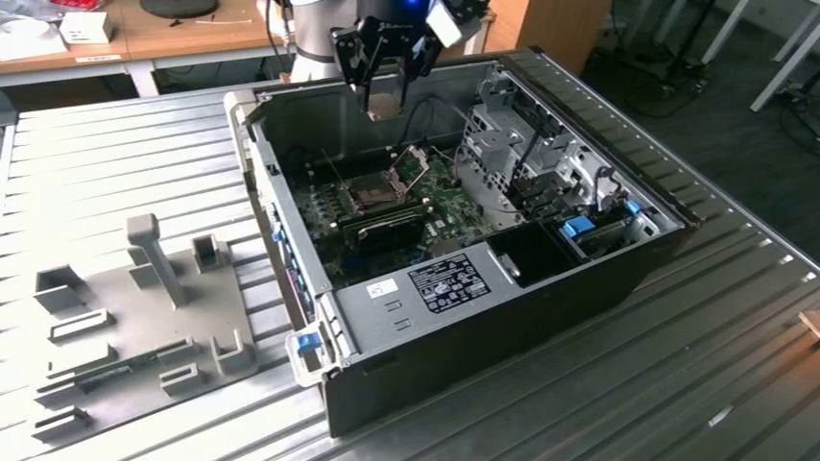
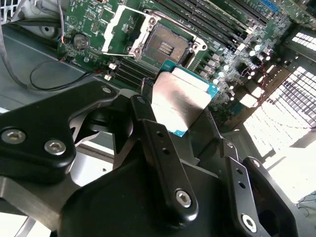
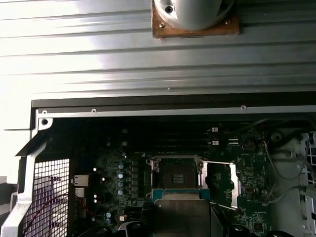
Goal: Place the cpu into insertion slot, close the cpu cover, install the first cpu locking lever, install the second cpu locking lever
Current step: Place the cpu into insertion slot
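My gripper (image 1: 384,91) hangs above the open computer case (image 1: 384,317), shut on the cpu (image 1: 382,104). In the second wrist view the cpu (image 2: 180,101), a flat square chip with a dull silver top and a teal edge, sits between the two black fingers (image 2: 148,133). The insertion slot (image 2: 167,45) lies bare on the green board just beyond it. Beside the slot, the cpu cover (image 2: 123,27) stands flipped open. In the first wrist view the cpu (image 3: 182,212) is close to the insertion slot (image 3: 176,173), with the cpu cover (image 3: 234,182) swung aside. From the exterior view the insertion slot (image 1: 375,192) is well below the chip.
Long black memory slots (image 2: 217,19) run next to the socket. Drive bays (image 1: 539,173) and a labelled black box (image 1: 448,280) crowd the case toward the exterior view's right. A grey fixture plate (image 1: 141,327) with holders lies on the ribbed metal table at the exterior view's left.
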Robot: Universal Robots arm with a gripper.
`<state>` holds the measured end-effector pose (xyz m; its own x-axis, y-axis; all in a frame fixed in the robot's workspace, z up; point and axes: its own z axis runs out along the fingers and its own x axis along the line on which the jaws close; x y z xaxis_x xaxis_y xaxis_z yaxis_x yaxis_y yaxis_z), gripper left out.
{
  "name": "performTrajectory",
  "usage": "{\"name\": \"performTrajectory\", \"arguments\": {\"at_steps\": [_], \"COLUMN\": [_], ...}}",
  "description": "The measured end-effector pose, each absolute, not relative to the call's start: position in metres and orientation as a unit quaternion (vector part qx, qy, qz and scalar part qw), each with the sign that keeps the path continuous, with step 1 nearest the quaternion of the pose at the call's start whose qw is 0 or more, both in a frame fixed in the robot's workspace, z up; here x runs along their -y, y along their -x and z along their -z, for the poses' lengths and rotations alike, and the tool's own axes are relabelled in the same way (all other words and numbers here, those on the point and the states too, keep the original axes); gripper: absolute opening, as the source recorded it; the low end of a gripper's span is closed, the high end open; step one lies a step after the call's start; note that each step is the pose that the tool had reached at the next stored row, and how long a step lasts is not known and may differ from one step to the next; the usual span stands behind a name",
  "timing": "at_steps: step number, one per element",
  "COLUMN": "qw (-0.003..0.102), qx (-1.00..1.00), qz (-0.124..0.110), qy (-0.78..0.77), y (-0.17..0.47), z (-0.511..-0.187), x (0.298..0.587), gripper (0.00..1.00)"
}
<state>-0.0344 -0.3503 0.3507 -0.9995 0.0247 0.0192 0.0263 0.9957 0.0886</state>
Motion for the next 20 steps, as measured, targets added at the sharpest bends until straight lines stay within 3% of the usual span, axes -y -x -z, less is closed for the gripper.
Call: {"name": "performTrajectory", "arguments": {"at_steps": [20], "qw": [0.009], "qx": [0.999], "qz": [0.045], "qy": [0.013], "y": [0.0344], "z": [-0.3443], "x": [0.3504], "gripper": [0.54]}}
